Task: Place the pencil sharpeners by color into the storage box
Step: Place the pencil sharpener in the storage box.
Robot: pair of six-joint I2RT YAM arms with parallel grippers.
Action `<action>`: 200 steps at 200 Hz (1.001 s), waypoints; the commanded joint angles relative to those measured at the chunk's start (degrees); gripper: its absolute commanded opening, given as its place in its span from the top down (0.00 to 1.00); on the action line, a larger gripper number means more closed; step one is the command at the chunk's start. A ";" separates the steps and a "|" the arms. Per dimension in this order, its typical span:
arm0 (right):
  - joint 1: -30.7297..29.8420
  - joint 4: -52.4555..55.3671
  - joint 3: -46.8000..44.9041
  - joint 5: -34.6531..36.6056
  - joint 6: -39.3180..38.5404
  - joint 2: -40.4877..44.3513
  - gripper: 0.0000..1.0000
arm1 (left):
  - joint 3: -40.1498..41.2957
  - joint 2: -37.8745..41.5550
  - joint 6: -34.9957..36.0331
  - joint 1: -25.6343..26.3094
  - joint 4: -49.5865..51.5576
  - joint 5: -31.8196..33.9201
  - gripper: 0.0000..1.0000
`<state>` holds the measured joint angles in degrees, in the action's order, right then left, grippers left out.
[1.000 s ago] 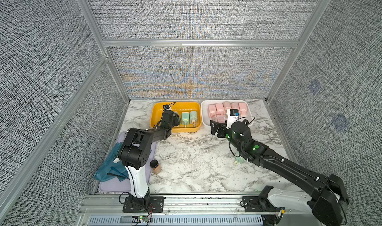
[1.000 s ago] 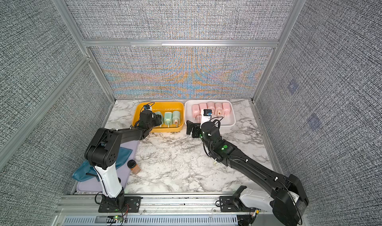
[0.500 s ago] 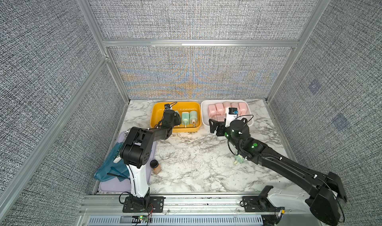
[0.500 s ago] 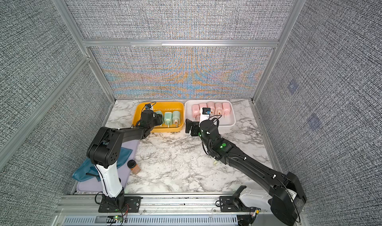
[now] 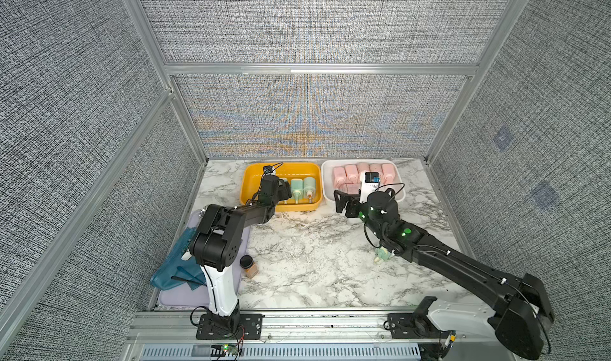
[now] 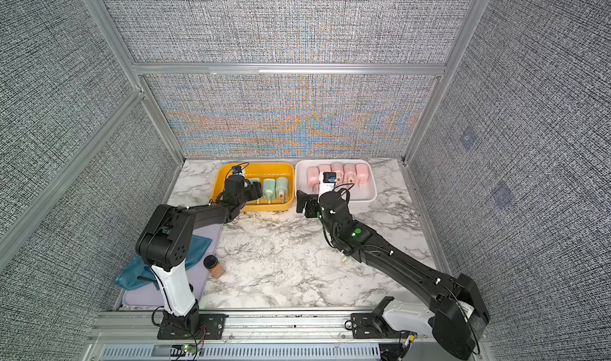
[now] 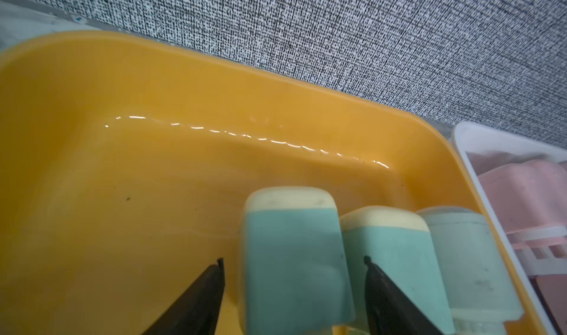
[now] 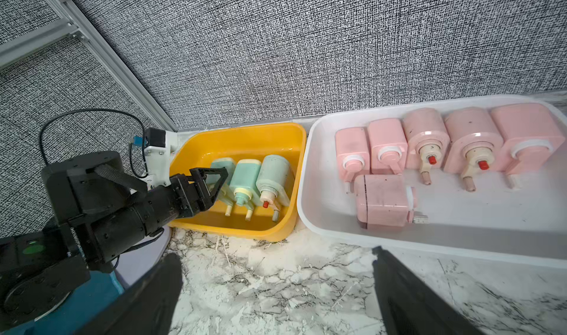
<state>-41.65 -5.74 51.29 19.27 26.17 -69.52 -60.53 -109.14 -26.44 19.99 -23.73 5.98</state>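
The yellow storage box (image 5: pixel 297 168) holds three mint green pencil sharpeners (image 8: pixel 245 177) side by side. My left gripper (image 7: pixel 293 259) is inside it, open. Its fingertips stand either side of the leftmost green sharpener (image 7: pixel 291 223), with a gap showing on one side. Beside it, the white box (image 8: pixel 460 226) holds several pink sharpeners (image 8: pixel 426 140) in a row, and another (image 8: pixel 383 201) lies crosswise in front. My right gripper (image 8: pixel 276 253) hangs open and empty over the marble before both boxes. One more green sharpener (image 5: pixel 383 254) lies on the table, partly under my right arm.
A small brown jar with a black lid (image 5: pixel 248 265) stands near the left arm's base. A teal cloth (image 5: pixel 175 270) lies on a lavender mat (image 5: pixel 178 296) at the front left. Fabric walls close in the table on three sides.
The left gripper's jaws have widened around the green sharpener in the yellow box. The right gripper has shifted slightly left and stays open.
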 commanded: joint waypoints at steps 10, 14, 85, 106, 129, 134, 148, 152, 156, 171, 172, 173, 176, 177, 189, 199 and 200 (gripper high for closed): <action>-0.10 0.71 0.35 0.46 -0.25 0.34 0.01 | -2.39 0.62 -3.90 -0.80 2.76 -1.85 0.01; -0.10 0.73 0.31 0.41 -0.17 0.36 0.01 | -2.67 0.52 -4.12 -0.83 2.99 -2.37 0.01; -0.10 2.76 1.19 -0.37 -0.50 -0.22 0.01 | -13.34 -3.89 -9.50 -0.92 19.81 -2.99 0.01; -0.10 4.04 2.03 -0.36 -0.67 -0.83 0.01 | -14.55 -4.51 -9.56 -0.90 20.44 -3.82 0.01; -0.14 4.42 2.10 -0.89 -0.60 -0.76 0.01 | -15.75 -6.66 -8.26 -0.85 20.35 -5.95 0.01; -0.10 4.50 2.07 -1.04 -0.60 -0.74 0.01 | -15.97 -6.88 -7.96 -0.90 20.10 -6.49 0.01; -0.10 4.76 1.99 -0.99 -0.51 -0.55 0.01 | -16.27 -7.47 -7.41 -0.91 19.26 -7.79 0.01; -0.10 4.85 1.98 -0.90 -0.51 -0.53 0.01 | -16.28 -7.62 -7.41 -0.88 19.07 -8.11 0.01; -0.14 5.00 1.97 -0.94 -0.51 -0.45 0.01 | -16.43 -7.73 -7.28 -0.86 18.99 -8.52 0.01; -0.10 5.29 1.90 -0.74 -0.42 -0.36 0.01 | -17.14 -8.28 -7.49 -0.84 19.77 -9.00 0.01; -0.10 5.30 1.89 -0.73 -0.42 -0.36 0.01 | -17.15 -8.28 -7.49 -0.84 19.77 -9.07 0.01; -0.10 5.30 1.89 -0.73 -0.42 -0.36 0.01 | -17.16 -8.23 -7.49 -0.88 19.77 -9.15 0.01; -0.08 5.37 1.95 -0.66 -0.42 -0.34 0.01 | -17.16 -8.27 -7.49 -0.90 19.77 -9.22 0.01; -0.13 5.38 1.96 -0.65 -0.42 -0.30 0.01 | -17.16 -8.28 -7.49 -0.86 19.77 -9.27 0.01; -0.10 5.47 1.90 -0.63 -0.34 -0.25 0.01 | -16.92 -8.21 -7.50 -0.83 19.31 -9.46 0.01; -0.10 5.52 1.93 -0.68 -0.42 -0.27 0.01 | -16.72 -8.10 -7.14 -0.83 18.90 -9.68 0.01; -0.10 5.54 1.95 -0.66 -0.42 -0.27 0.01 | -16.72 -8.10 -7.14 -0.83 18.94 -9.72 0.01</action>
<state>-41.69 -0.54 52.95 18.55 25.96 -70.06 -77.36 -117.21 -34.68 19.09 -4.73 -1.98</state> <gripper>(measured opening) 0.990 0.994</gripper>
